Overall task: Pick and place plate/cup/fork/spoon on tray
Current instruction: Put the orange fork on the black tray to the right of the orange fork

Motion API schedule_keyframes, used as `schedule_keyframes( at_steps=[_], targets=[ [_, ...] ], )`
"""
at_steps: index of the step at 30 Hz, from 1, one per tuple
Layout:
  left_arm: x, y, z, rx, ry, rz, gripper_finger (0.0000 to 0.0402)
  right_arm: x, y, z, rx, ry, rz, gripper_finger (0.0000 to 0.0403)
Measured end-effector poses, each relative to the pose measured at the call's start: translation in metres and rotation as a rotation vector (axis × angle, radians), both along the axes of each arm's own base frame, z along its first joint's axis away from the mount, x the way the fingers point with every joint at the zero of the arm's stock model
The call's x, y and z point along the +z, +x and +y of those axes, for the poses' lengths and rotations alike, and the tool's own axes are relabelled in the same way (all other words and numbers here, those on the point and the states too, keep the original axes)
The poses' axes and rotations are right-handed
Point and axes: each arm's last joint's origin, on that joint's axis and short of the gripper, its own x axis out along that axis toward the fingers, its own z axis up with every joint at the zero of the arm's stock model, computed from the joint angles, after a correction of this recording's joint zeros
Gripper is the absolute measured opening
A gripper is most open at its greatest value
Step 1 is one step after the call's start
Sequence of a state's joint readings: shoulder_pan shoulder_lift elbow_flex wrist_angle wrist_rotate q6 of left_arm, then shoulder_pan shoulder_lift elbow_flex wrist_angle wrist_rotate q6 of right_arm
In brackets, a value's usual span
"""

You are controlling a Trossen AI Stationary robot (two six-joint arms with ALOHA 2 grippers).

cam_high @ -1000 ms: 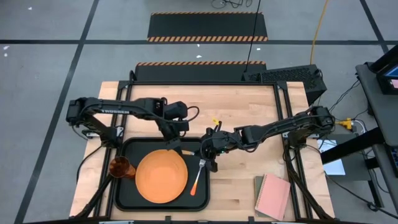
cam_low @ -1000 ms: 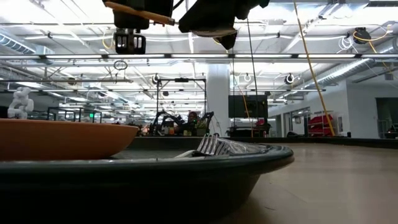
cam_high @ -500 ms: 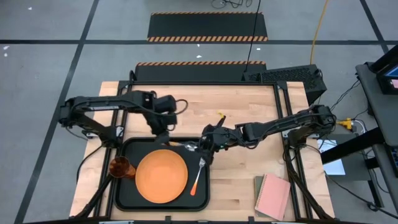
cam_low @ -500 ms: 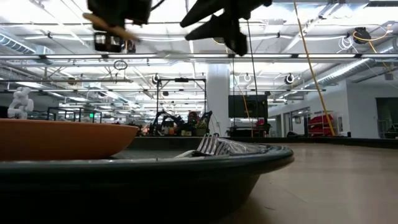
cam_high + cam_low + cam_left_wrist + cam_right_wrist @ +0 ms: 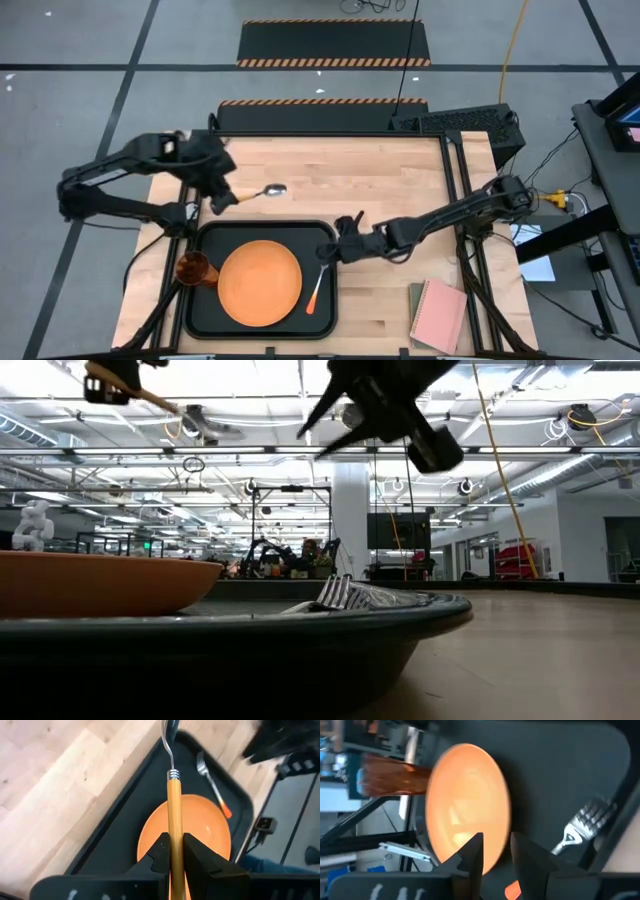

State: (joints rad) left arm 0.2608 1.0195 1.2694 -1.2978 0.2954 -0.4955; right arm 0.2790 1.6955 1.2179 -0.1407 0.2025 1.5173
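Nearest you, along the near half of the table, sits the tray [image 5: 325, 228], its long side running toward the table's left edge. On it, at the tray's left edge, stands the cup [image 5: 193, 268], touching or just beside the plate [image 5: 260, 282], which fills the middle of the tray. The fork [image 5: 318, 284] lies near the tray's right edge, tines pointing toward the far rim and handle toward the near rim; from the low view you see its tines [image 5: 340, 593] resting just inside the raised rim. Off the tray, at the table's near right corner, lies a pink notebook [image 5: 441, 314].

A little farther back, your right gripper [image 5: 341, 239] hovers over the tray's far right corner, above the fork's tines. Its fingers [image 5: 476, 851] stand slightly apart and hold nothing.

Farther still, beyond the tray's far rim and toward the table's left edge, your left gripper [image 5: 217, 198] is raised above the bare wood. Its fingers [image 5: 161, 854] are clamped on the orange-yellow handle of the spoon [image 5: 258, 192], which juts out toward the middle of the table with its silver bowl leading. The spoon is in the air, not yet on the tray
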Motion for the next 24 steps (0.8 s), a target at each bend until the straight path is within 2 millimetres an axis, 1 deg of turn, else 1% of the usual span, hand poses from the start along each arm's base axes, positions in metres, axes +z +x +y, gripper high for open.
schedule_keyframes(
  at_steps=[4, 6, 10, 15, 17, 19, 22, 24],
  targets=[
    [0.01, -0.022, -0.004, 0.026, 0.024, -0.083, 0.0031, -0.023, 0.006, 0.011, -0.038, 0.117, 0.066, 0.0089],
    [0.014, -0.03, -0.006, 0.032, 0.032, -0.117, 0.0031, -0.031, 0.01, 0.017, -0.033, 0.172, 0.077, 0.0089],
    [0.018, -0.041, -0.009, 0.03, 0.043, -0.156, 0.0031, -0.037, 0.021, 0.028, -0.023, 0.198, 0.183, 0.0089],
    [0.019, -0.043, -0.01, 0.021, 0.051, -0.167, 0.0031, -0.04, 0.041, 0.032, -0.031, 0.161, 0.328, 0.009],
    [0.019, -0.042, -0.01, 0.011, 0.05, -0.169, 0.0031, -0.039, 0.046, 0.031, -0.041, 0.169, 0.348, 0.0095],
    [0.019, -0.042, -0.01, 0.004, 0.052, -0.175, 0.0031, -0.039, 0.05, 0.028, -0.063, 0.158, 0.328, 0.0106],
    [0.019, -0.041, -0.011, -0.017, 0.061, -0.177, 0.0031, -0.037, 0.054, 0.025, -0.18, 0.144, 0.266, 0.0132],
    [0.019, -0.041, -0.011, -0.027, 0.064, -0.179, 0.0031, -0.037, 0.053, 0.023, -0.34, 0.188, 0.242, 0.0151]
  ],
)
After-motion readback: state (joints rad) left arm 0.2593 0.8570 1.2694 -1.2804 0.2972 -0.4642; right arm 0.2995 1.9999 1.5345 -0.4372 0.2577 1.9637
